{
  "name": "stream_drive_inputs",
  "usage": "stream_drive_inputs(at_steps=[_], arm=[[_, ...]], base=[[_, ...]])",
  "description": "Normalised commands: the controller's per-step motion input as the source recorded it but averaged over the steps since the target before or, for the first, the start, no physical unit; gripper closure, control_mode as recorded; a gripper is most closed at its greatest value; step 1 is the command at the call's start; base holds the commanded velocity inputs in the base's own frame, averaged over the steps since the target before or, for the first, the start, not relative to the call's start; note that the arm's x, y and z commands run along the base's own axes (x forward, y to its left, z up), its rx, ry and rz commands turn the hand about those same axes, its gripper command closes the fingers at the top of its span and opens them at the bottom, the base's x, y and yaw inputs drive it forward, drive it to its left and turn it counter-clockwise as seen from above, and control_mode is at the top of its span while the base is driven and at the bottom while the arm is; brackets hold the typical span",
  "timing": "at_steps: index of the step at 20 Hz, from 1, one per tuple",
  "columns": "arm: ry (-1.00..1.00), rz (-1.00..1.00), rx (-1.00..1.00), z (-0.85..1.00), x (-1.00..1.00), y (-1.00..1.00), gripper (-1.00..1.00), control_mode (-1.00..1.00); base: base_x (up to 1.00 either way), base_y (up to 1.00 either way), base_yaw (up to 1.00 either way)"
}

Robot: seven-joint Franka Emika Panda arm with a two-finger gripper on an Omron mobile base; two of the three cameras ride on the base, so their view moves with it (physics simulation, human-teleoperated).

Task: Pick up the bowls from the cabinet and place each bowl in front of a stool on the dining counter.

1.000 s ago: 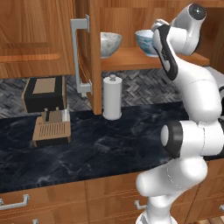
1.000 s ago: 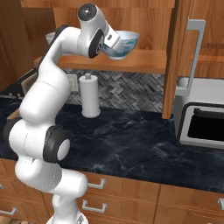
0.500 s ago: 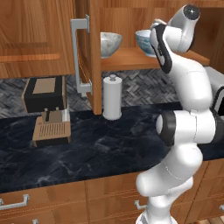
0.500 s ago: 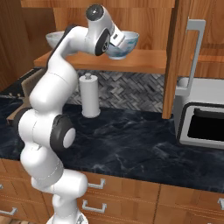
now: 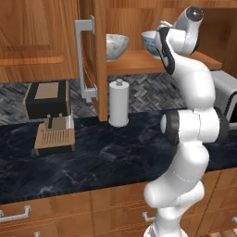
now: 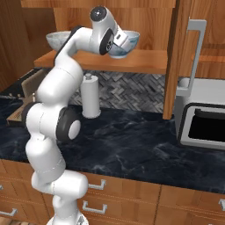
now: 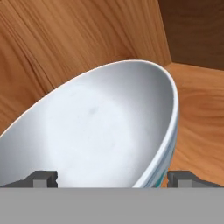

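Observation:
The reddish-brown cabinet [image 5: 152, 61] stands open, both bowls on its shelf [image 6: 145, 61]. The white bowl with blue pattern and teal rim [image 6: 129, 43] [image 5: 149, 40] sits toward the right, the speckled grey bowl [image 5: 116, 45] [image 6: 58, 39] to its left. My gripper [image 6: 119, 42] [image 5: 160, 39] is up at the patterned bowl, open. The hand view has that bowl's white inside [image 7: 96, 127] close up, its near rim running down between my gripper's [image 7: 113, 179] fingertips [image 7: 43, 178]. The stool and the dining counter are out of view.
The open cabinet door with its silver handle [image 5: 85, 55] hangs left of the shelf; another door [image 6: 195, 48] stands to the right. Below, the black counter [image 5: 92, 157] carries a paper towel roll [image 5: 119, 102], a coffee machine [image 5: 48, 111] and a microwave [image 6: 204, 116].
The arm's middle links have swung more upright, and the hand has edged closer onto the patterned bowl. The jaws stayed open; both bowls have not moved.

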Motion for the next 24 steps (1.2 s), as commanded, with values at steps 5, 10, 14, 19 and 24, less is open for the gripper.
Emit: stream_drive_inputs(at_steps=[5, 10, 14, 19, 24], arm=[[0.08, -0.06, -0.01, -0.18, 0.13, 0.00, -1.00, -1.00], [0.06, -0.07, 0.00, -0.20, 0.08, 0.00, 1.00, -1.00], [0.00, -0.01, 0.00, -0.02, 0.00, 0.00, 1.00, -1.00], [0.04, 0.00, 0.00, -0.22, -0.43, -0.04, 1.00, -1.00], [0.01, 0.00, 0.01, -0.44, -1.00, -0.04, 1.00, -1.00]], base=[[0.00, 0.00, 0.00], [0.00, 0.00, 0.00], [0.00, 0.00, 0.00], [0.00, 0.00, 0.00], [0.00, 0.00, 0.00]])
